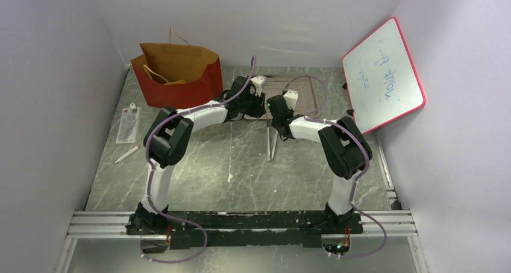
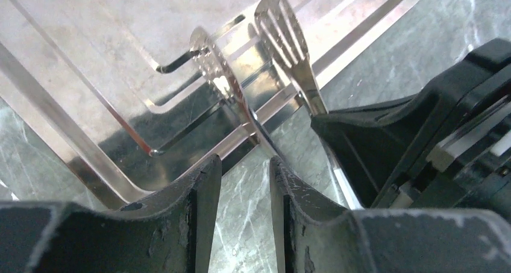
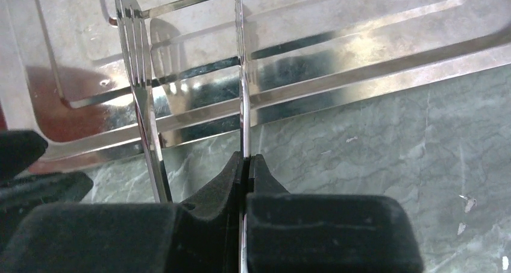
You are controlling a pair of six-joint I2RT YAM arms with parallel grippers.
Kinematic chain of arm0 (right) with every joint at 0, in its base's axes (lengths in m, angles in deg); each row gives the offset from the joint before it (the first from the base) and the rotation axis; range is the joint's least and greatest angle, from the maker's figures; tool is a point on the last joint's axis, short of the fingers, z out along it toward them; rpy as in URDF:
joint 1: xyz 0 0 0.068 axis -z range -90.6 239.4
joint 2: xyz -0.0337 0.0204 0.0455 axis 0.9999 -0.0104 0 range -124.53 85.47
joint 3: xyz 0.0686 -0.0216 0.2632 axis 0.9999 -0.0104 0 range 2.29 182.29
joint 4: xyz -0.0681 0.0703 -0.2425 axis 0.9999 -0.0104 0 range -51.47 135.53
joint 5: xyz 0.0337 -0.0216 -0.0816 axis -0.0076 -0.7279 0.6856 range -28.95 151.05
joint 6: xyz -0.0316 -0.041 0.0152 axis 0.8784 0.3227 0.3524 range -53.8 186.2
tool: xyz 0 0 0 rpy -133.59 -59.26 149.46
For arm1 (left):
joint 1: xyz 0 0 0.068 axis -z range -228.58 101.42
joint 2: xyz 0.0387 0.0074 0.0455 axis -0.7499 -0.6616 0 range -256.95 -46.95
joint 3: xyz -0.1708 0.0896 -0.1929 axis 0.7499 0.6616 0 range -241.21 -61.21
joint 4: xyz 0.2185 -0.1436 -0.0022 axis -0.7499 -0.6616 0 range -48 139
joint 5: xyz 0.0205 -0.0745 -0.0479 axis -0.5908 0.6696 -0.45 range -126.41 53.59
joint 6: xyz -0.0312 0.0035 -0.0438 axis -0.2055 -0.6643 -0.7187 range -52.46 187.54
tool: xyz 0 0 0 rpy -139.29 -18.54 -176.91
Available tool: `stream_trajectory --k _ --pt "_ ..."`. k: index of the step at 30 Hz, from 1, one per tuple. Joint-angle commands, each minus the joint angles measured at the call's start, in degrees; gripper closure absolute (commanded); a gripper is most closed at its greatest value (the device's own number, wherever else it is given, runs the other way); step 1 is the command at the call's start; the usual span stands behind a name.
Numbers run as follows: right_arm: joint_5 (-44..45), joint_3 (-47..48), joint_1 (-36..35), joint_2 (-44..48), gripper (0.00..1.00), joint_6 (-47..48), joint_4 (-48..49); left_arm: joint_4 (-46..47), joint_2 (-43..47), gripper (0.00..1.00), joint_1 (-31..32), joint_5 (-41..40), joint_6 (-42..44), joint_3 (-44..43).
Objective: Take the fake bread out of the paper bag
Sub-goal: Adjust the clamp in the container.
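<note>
Bag (image 1: pixel 181 83) stands upright back left, right beside the left arm; no bread shows, so it's presumably inside. Left gripper (image 2: pixel 242 164) jaws are parted close by one tongs (image 2: pixel 288 50) leg, not pinching; right gripper (image 3: pixel 246 161) is clamped on the other leg, tips toward the tray (image 3: pixel 361 56). Settle one firm hold first; then carry the tongs to the bag mouth and enter from above.

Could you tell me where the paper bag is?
Top view: the paper bag stands upright at the far left of the scene, left of the metal tray.
</note>
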Motion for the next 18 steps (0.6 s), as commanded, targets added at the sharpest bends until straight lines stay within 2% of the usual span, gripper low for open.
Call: stream_trajectory --k 1,12,18 --pt "-3.5 -2.8 0.2 2.8 1.00 2.0 4.5 3.5 1.3 0.59 0.0 2.6 0.6 -0.1" --pt "-3.9 -6.4 -1.0 4.3 1.00 3.2 7.4 1.5 -4.9 0.54 0.9 2.3 0.4 -6.4" --pt "-1.9 -6.2 -2.4 4.2 1.00 3.4 7.1 -3.9 -7.7 0.52 1.5 -0.7 1.3 -11.4"
